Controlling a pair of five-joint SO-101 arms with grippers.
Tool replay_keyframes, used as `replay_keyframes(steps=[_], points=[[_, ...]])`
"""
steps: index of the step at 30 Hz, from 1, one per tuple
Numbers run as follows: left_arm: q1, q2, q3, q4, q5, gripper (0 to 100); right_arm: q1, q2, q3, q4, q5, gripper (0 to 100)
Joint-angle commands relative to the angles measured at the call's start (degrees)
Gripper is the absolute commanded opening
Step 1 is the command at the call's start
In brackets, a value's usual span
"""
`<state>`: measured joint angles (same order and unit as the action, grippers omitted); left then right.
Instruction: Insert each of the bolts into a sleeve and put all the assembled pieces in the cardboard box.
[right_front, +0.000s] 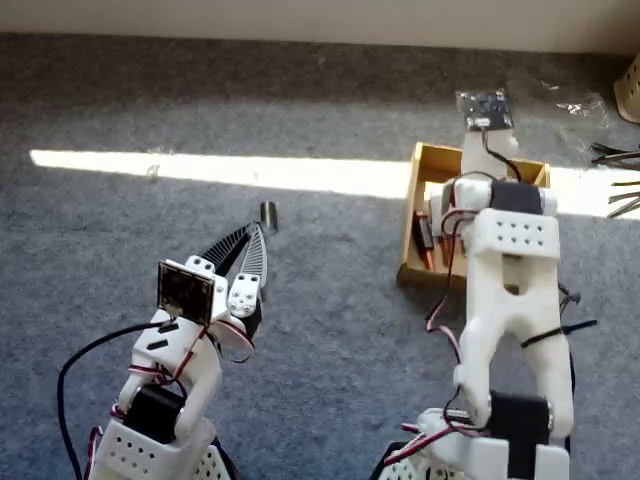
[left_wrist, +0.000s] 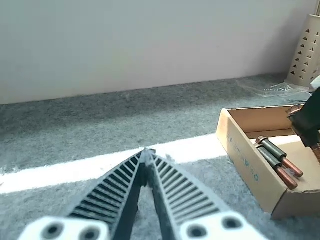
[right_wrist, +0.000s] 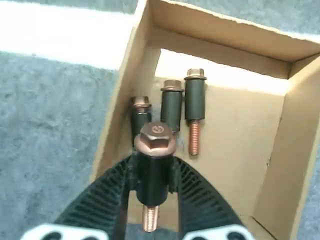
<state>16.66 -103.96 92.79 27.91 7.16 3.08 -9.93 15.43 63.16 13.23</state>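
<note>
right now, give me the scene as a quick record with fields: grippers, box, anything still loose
left gripper: shut, empty, over the carpet
right gripper: shut on a sleeved bolt, above the box
box contents: three more sleeved bolts, lying side by side
loose: one small dark piece on the carpet just past the left gripper's tips, apart from the box; too small to tell if it is a sleeve or a bolt
</note>
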Motion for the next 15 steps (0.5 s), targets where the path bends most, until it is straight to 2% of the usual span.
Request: replay_keyframes(steps=[1, 5, 10, 15], points=[[-0.6, -0.7, -0.6, -0.2, -0.2, 2, 4.0, 7.2, -7.1, -5.7, 0.9, 0.7], [-0.6, -0.7, -0.6, -0.2, -0.2, 2, 6.9, 13.8, -10.4, -7.9, 1.1, 0.7], [-0.6, -0.7, -0.6, -0.2, -0.2, 2, 7.7, 17.3, -13.1, -7.9, 9.1, 0.7], [-0.6, -0.7, -0.6, -0.2, -0.2, 2, 7.7, 19.1, -14.1, -8.2, 10.0, 0.7]])
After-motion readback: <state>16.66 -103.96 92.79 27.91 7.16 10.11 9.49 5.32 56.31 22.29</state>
